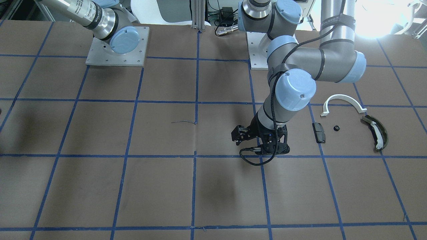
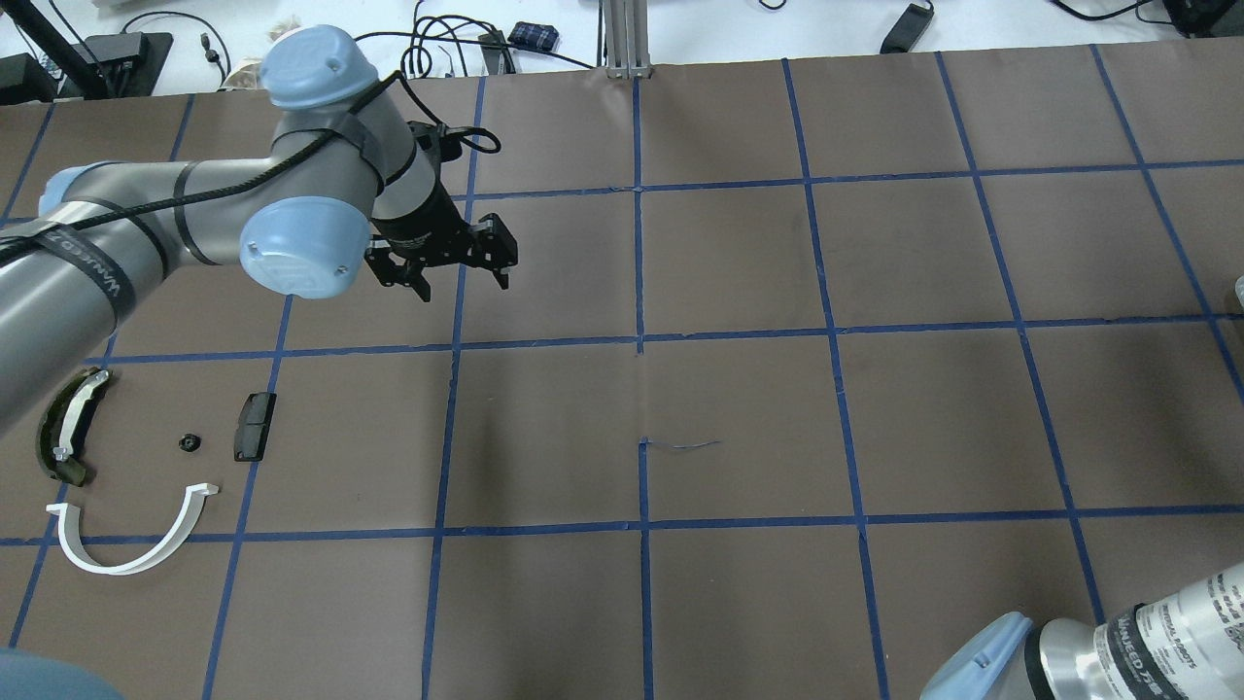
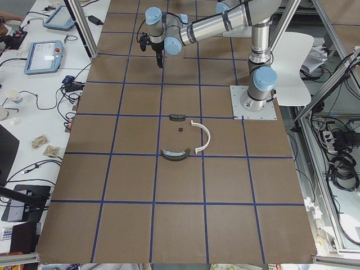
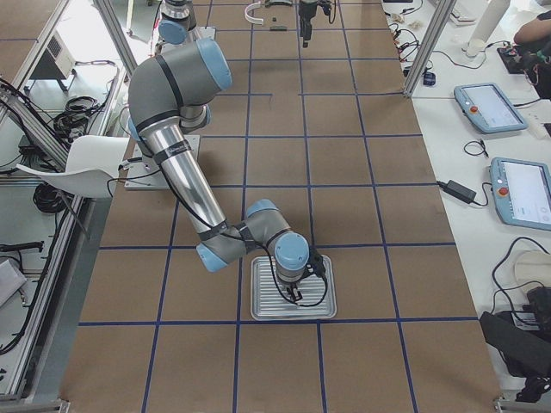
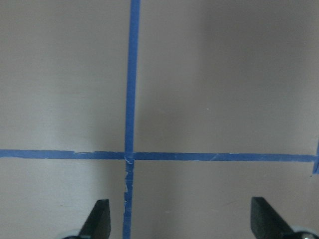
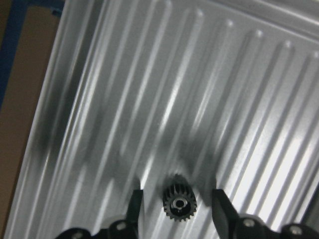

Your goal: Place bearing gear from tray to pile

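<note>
A small black bearing gear (image 6: 179,203) lies on the ribbed metal tray (image 6: 224,74). My right gripper (image 6: 178,205) is open, and its fingers stand on either side of the gear with gaps. It hangs low over the tray (image 4: 325,308) in the exterior right view. The pile lies on the left side of the table: a white half-ring arc (image 2: 136,549), a dark olive curved piece (image 2: 66,428), a black block (image 2: 255,425) and a small black part (image 2: 190,443). My left gripper (image 2: 465,285) is open and empty, above bare table away from the pile.
The table is brown with a blue tape grid; a tape crossing (image 5: 129,155) lies under the left gripper. The left arm's elbow (image 1: 295,88) hangs near the pile (image 1: 343,100). Operator tables with tablets (image 4: 491,103) flank the far edge.
</note>
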Available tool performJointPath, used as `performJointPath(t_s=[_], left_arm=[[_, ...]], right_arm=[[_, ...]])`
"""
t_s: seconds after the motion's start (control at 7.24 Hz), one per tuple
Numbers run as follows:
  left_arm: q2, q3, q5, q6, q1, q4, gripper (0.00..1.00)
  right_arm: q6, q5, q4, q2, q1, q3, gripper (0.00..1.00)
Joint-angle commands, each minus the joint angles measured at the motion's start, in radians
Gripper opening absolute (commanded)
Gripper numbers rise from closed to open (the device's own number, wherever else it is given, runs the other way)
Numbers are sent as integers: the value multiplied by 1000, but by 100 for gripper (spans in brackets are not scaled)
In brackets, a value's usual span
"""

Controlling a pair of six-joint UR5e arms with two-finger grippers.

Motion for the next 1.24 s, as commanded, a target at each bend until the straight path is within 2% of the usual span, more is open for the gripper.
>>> performJointPath(t_s=[0.0,0.14,0.41,0.55,0.69,0.83,0.97,1.1], left_arm=[[-15,6,-3,-87,-59,6,100],[-21,1,-3,-93,-61,12,100],[-23,-6,0,-76,-55,33,100],[-25,0,-4,-90,-58,35,100],[-26,-2,-5,-92,-59,35,100],[-28,-8,-5,-93,-59,36,100],[-34,-6,-5,-95,-62,36,100],[-38,-6,-5,-95,-63,36,100]], right_arm=[[-2,-6,4,-1,-3,0,35],[-1,-3,7,-2,-3,0,25],[4,-3,10,-10,-3,-9,14],[13,-5,22,-31,-3,-13,13],[10,30,54,-112,10,-13,12],[16,93,82,-225,56,-4,12],[59,99,152,-296,157,-9,13],[209,89,176,-342,282,3,13]])
